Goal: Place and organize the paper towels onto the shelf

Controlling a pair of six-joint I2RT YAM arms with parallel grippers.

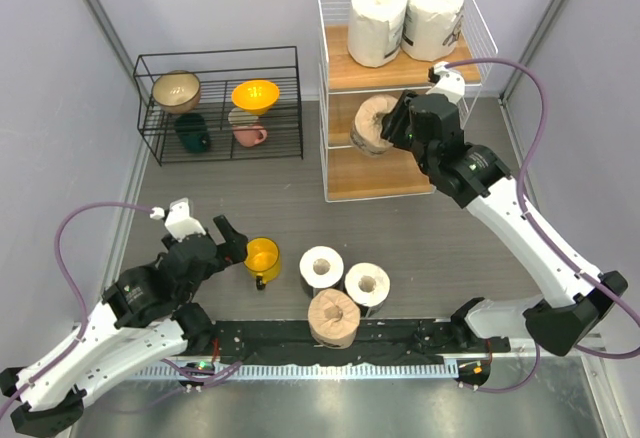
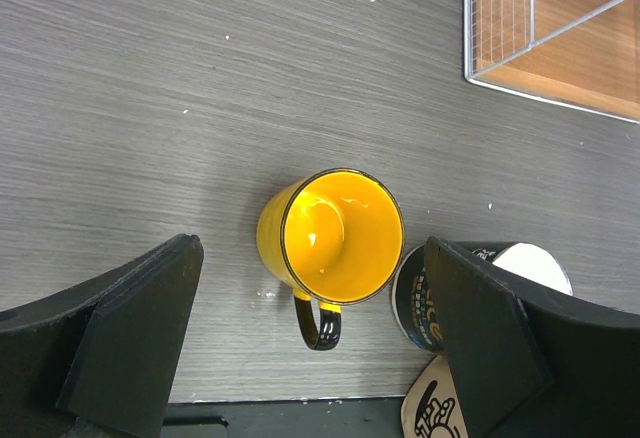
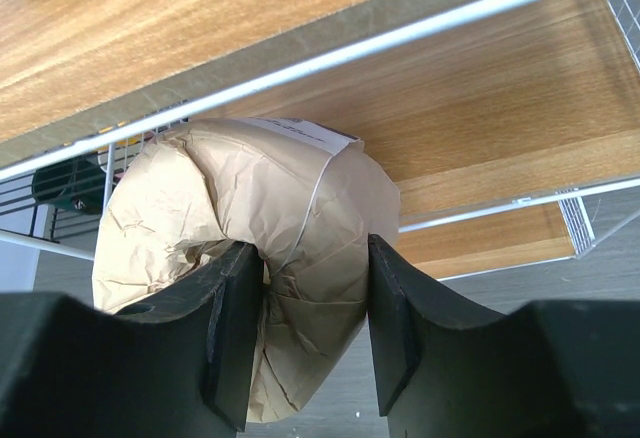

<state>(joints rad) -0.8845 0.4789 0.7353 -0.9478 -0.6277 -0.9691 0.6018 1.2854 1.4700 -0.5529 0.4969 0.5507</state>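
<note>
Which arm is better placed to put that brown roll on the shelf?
Right: the right gripper is shut on the brown roll at the middle board of the shelf; the left gripper hangs open over the cup, far from the roll.

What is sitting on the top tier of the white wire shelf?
A white roll and a second white roll stand side by side on the top board; wood beneath them is hidden.

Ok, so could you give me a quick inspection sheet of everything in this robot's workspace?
Surface: grey wood-grain table.
Job's things: two white paper towels on the shelf top tier; beige roll at middle tier; three rolls on table.
Clutter: yellow cup; black wire rack with bowls.
Grippers: left gripper open over cup; right gripper shut on beige roll.
Cables: purple cables loop off both arms.
Surroundings: pale walls.
</note>
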